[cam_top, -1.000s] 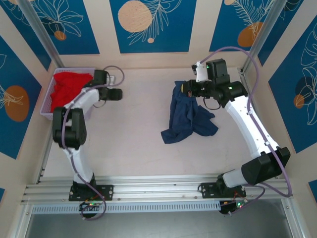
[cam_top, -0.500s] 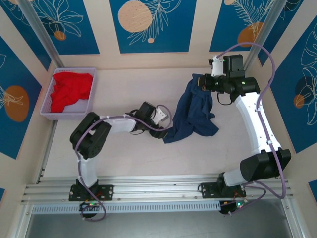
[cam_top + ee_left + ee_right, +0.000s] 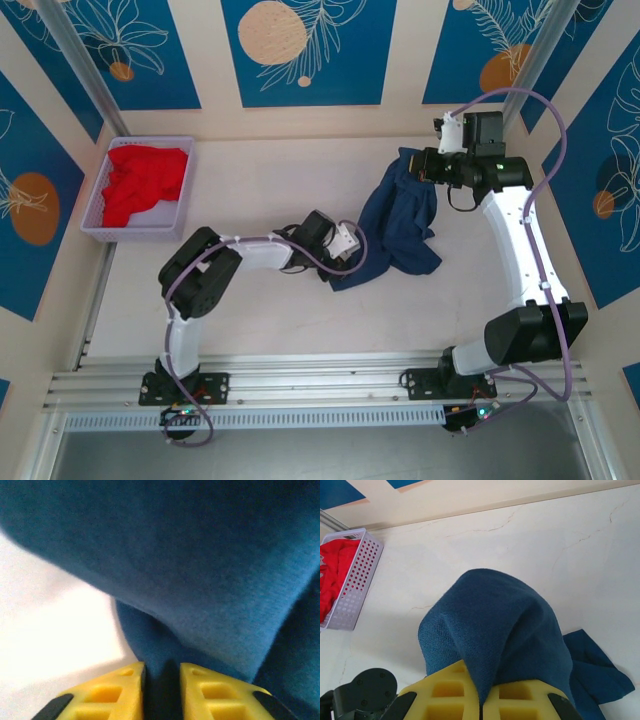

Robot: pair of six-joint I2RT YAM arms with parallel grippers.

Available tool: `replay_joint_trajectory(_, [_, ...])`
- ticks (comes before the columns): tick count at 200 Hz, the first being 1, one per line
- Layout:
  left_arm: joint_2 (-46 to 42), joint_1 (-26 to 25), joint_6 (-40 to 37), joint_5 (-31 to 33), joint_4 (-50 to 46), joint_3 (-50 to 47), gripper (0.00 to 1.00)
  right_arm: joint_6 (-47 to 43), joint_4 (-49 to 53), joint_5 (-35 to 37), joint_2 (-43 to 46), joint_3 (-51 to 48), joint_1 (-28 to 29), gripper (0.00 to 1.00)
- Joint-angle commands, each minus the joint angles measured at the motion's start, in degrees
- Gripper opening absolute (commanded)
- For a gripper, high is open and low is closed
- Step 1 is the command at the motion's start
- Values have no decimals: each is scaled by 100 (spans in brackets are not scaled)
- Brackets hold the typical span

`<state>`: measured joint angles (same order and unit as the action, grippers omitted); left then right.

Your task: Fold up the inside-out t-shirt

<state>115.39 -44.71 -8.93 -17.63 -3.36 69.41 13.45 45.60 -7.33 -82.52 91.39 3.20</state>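
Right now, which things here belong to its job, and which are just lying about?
Part of the job: navy t-shirt, pinched by the left gripper and the right gripper.
Lying about: red garment, in the purple basket.

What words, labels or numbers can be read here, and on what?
None can be read.
The navy t-shirt is plain cloth wherever it shows.
The lilac basket and the red garment bear no writing.
The blue wall panels carry only leaf and circle drawings.
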Motion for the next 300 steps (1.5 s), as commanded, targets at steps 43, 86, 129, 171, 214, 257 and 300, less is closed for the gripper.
replay_joint_trajectory(43, [-1870,473,1572,610,615,-859,0,37,-507,-302,505,219,-129,0])
replay_joint_trajectory(86, [-4486,1166,2399,2051,524,-791,0,-230,-1253,-369,1441,336,24,0])
replay_joint_trajectory(129, [-5232,1481,1608,3303,-491,847,0,-564,-1008,-226,1508,1196,287,3])
replay_joint_trajectory(171, [-5314,1491,1150,3429,-1458,1909,0,-430,-754,-110,1493,1418,374,4])
replay_joint_trajectory(214, [-5447,1559,1001,3891,-1936,1883,0,-259,-356,99,1372,821,420,10])
replay_joint_trajectory(257, [-4420,2363,1426,3644,-2035,1372,0,-95,-368,750,222,120,303,23])
replay_joint_trajectory(300, [-2753,2829,1655,3486,-2015,1194,0,-112,-158,1410,-1048,225,115,51])
